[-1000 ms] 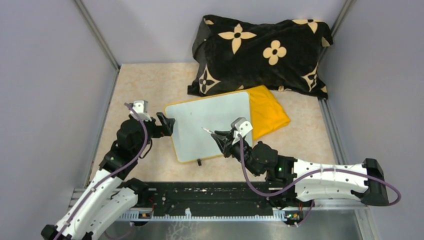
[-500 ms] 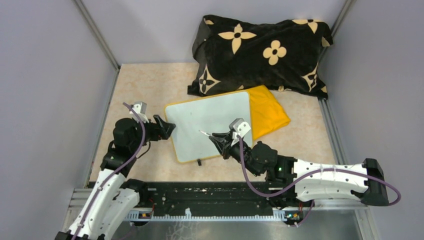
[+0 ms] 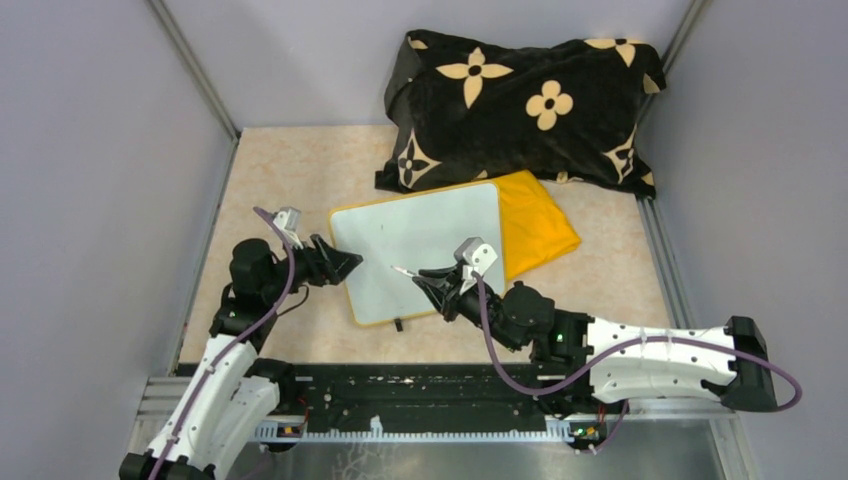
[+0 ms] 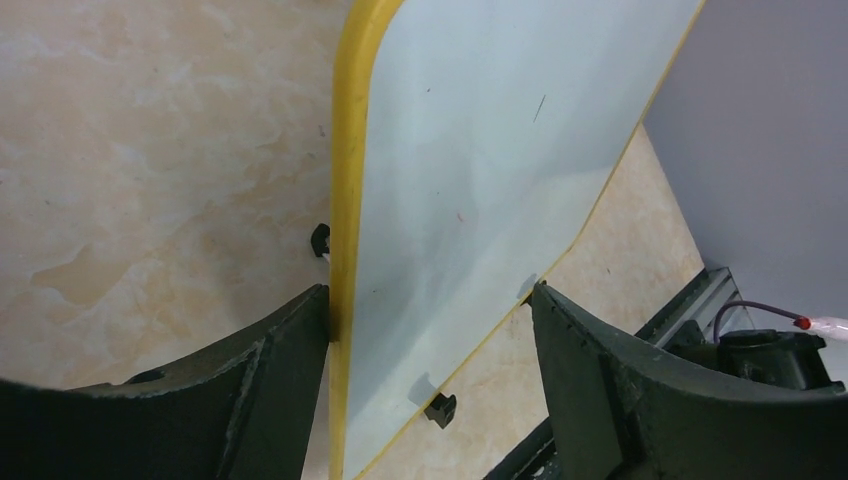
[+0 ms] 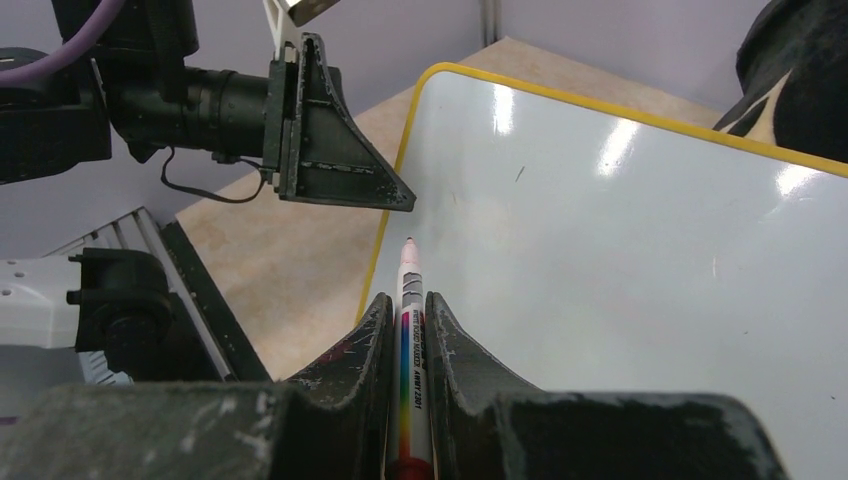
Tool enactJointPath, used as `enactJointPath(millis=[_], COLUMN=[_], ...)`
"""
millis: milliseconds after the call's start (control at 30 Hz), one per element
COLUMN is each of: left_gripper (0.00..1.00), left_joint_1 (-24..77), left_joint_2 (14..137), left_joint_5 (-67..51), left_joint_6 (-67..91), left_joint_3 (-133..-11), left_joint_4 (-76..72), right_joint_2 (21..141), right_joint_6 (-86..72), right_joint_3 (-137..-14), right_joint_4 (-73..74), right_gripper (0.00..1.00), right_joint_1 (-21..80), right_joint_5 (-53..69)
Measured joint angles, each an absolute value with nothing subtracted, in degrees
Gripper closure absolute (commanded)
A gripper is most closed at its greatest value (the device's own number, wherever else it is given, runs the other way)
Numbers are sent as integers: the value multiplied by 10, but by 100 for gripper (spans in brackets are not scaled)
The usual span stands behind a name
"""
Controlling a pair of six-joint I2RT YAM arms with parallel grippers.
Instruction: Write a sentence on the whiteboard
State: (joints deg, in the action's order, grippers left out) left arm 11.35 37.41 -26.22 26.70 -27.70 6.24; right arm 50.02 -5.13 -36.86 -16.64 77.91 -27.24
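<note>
Top external: left fingers [image 3: 335, 263] sit above the left rim of the whiteboard [image 3: 425, 240], spread wide, nothing held. Left wrist view: one finger looks in line with the yellow rim, the other stands off across the white face. The board edge is below the gap, not clamped.

Board lies flat mid-desk [image 3: 290, 170]. Its right edge is against the folded yellow cloth [image 3: 545, 230] and its far corner is by the black flowered pillow [image 3: 520, 100]. Can't tell if it overlaps the cloth. Face is blank bar a few specks, no red letters. My read: writing not started; the step in hand is to brace the board, then make the first stroke.

Right fingers [image 3: 432, 283] are pinched tight on the marker [image 5: 409, 330]. Barrel runs along the finger axis, with the tip out front over the board's left part, near the rim. Can't tell from either view whether the tip touches. Can't tell if a cap is on; the tip looks pale.

Doing it well, my judgement:
- Pin the rim before the tip loads the board. It's light and slick, so it will likely skate.
- Keep the bracing fingers clear of the writing area and start the line to their right.
- Marker comes in shallow, so use light, even pressure, or strokes skip.
- Start far-left to leave room for the words.
</note>
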Motion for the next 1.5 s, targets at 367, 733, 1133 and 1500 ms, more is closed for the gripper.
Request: enactJointPath(millis=[367,733,1133,1500], left_gripper=[34,57,71,74], left_joint_1=[98,96,98,99], left_joint_2=[379,378,366,362], left_joint_5=[-310,-325,-310,-311], left_joint_6=[310,326,328,328], left_joint_3=[-225,-207,-205,-202], left_joint_4=[-3,-31,-23,-22], right_joint_2=[524,542,599,692], right_joint_6=[-51,-51,-44,-18], right_joint_3=[-372,-373,-394,-448], right_joint_4=[-169,-176,-219,-288], right_gripper=[100,100,100,100], right_joint_1=[779,779,779,779], right_joint_5=[-259,-271,-309,-357])
